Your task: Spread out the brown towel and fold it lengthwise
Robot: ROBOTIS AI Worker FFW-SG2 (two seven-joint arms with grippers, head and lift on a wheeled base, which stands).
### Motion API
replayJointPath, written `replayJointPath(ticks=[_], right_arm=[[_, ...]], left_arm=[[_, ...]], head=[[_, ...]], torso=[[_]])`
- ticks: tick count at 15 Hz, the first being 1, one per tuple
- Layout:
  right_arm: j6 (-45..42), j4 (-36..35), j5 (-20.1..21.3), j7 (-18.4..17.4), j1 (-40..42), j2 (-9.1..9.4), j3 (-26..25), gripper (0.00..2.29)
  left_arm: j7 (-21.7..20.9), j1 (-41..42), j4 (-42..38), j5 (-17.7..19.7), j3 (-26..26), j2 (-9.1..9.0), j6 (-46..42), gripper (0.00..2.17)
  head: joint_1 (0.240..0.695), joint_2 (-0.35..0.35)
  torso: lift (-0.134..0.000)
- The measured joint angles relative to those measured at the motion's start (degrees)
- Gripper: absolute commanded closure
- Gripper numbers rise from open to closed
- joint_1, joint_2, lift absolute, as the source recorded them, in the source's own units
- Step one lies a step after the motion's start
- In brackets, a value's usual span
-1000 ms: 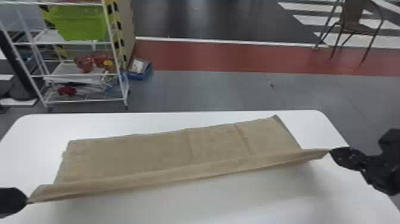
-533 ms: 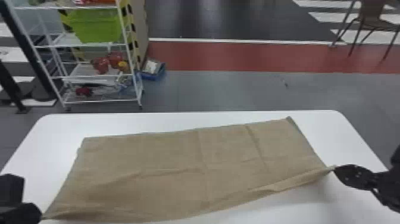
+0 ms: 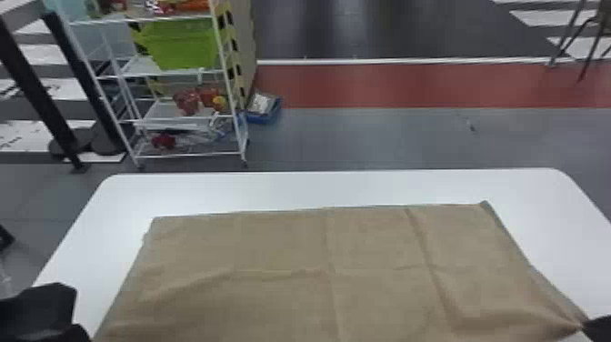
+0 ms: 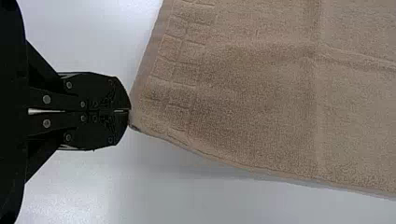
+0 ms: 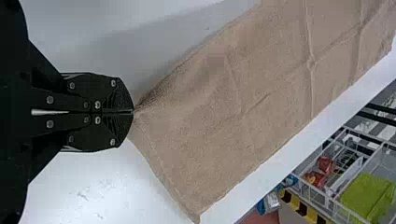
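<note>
The brown towel (image 3: 291, 264) lies spread over the white table, with light creases and its near part running off the bottom edge of the head view. My left arm's gripper (image 3: 45, 314) is at the lower left of that view. In the left wrist view the left gripper (image 4: 130, 110) is shut on a corner of the towel (image 4: 261, 107). At the lower right of the head view my right gripper (image 3: 584, 325) pinches the towel's right side. The right wrist view has the right gripper (image 5: 133, 112) shut on the towel (image 5: 224, 107), which puckers at the fingertips.
The white table (image 3: 363, 184) has a bare margin beyond the towel's far edge. Behind it on the left stands a white wire shelf (image 3: 191, 154) with a green bin (image 3: 182, 45). A blue box (image 3: 263, 109) sits on the floor beside it, and a chair (image 3: 577, 41) is at the far right.
Both grippers have come nearer the robot with the towel's near edge, and the towel has gone from a narrow strip to a wide sheet. The head view has also shifted.
</note>
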Motion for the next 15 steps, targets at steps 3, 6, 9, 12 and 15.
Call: replayJointPath(ticks=[3, 6, 9, 12, 15], right_arm=[[-2.91, -0.8, -1.05, 0.08, 4.06, -0.14, -4.14, 1.39], [-5.55, -0.93, -2.88, 0.09, 7.33, -0.15, -7.74, 1.39], [-6.72, -0.79, -3.6, 0.08, 9.21, -0.14, -9.32, 1.39], [-6.53, -0.76, -3.78, 0.08, 9.32, -0.11, -9.56, 0.0], [-6.44, -0.79, -6.64, 0.08, 9.01, 0.07, -11.05, 0.04]], left_arm=[[0.0, 0.12, 0.46, -0.2, 0.29, 0.01, -0.58, 1.19], [-0.01, 1.56, 0.93, -0.09, 1.88, -0.04, -1.67, 1.19], [0.01, 3.52, 1.44, 0.4, 3.58, -0.08, -2.42, 1.06], [0.0, 4.7, 0.98, 0.71, 5.04, -0.94, -2.13, 0.0], [0.0, 5.44, -0.79, 1.79, 7.97, -1.78, -2.14, 0.03]], head=[[0.695, 0.014], [0.695, -0.009], [0.695, -0.005], [0.695, 0.004], [0.695, 0.02]], torso=[[-0.122], [-0.122], [-0.122], [-0.122], [-0.122]])
